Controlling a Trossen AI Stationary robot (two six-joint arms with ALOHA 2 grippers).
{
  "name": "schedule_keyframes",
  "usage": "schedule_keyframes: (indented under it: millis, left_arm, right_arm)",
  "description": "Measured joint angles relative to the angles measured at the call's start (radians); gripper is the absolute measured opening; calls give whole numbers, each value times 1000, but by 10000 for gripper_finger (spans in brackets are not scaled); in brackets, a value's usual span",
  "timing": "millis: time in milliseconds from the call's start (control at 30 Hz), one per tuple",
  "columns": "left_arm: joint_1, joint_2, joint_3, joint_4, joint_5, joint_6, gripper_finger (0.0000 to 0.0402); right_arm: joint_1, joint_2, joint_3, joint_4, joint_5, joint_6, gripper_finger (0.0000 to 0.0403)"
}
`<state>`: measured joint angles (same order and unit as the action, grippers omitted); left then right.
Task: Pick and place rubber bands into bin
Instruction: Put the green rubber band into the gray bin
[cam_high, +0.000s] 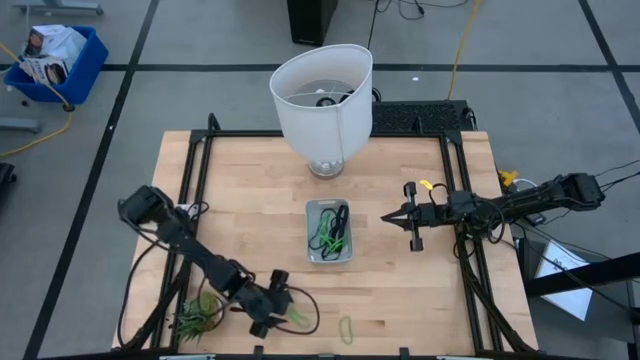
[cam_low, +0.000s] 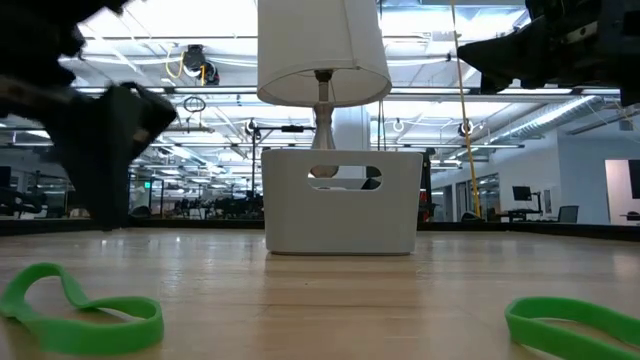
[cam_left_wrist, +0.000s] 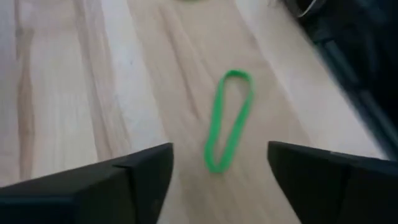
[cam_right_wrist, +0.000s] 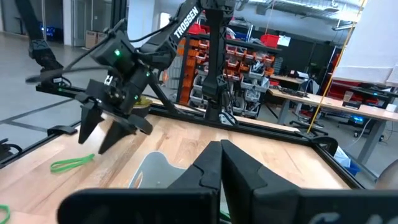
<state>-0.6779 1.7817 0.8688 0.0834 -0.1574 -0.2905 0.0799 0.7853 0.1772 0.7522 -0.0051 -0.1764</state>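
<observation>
Below, a green rubber band (cam_left_wrist: 227, 119) lies flat between the left gripper's (cam_left_wrist: 219, 171) spread, empty fingers (cam_left_wrist: 134, 177).

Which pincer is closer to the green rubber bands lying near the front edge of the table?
Left. The left pincer hovers open beside the green rubber bands; the right pincer is shut, farther back beside the bin.

You have a pale wood-grained surface (cam_high: 250, 190) framed in black. The bin (cam_high: 312, 252) at its middle is pale grey-blue, holding bright green and black rubber bands (cam_high: 330, 232). Near the surface's front edge, right of the spiky green plant (cam_high: 196, 316), lie two light-green bands (cam_high: 347, 328). Behind the bin stands a white lampshade (cam_high: 325, 100). Both arms' fingers (cam_left_wrist: 124, 186) are black. A blue crate (cam_high: 60, 65) sits off the surface.
</observation>
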Motion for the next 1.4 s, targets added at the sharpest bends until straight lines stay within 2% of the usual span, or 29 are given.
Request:
schedule_keyframes:
  millis: [167,267,367,500,600,900,1100,1233,1400]
  left_arm:
    - [20,42,0,46,42,-10,307]
    - [30,74,-1,79,74,-24,305]
    - [40,95,1,124,113,-26,288]
    - [54,103,1,142,152,-26,247]
    - [57,103,1,133,161,-27,203]
    - [57,103,1,92,226,-36,21]
    - [57,68,-3,68,245,61,4]
    - [67,-45,-3,-40,166,147,3]
    - [77,-240,-3,-255,-25,235,2]
  right_arm:
    - [0,0,0,0,0,0,1]
    - [0,0,0,-1,1,-1,2]
    - [0,0,0,-1,1,-8,1]
    - [0,0,0,-2,2,-12,2]
    - [0,0,0,-4,2,-11,1]
    - [0,0,0,-5,2,-11,1]
    - [0,0,0,-5,3,-11,1]
    - [0,0,0,-5,3,-11,2]
    - [0,0,0,-12,3,-7,1]
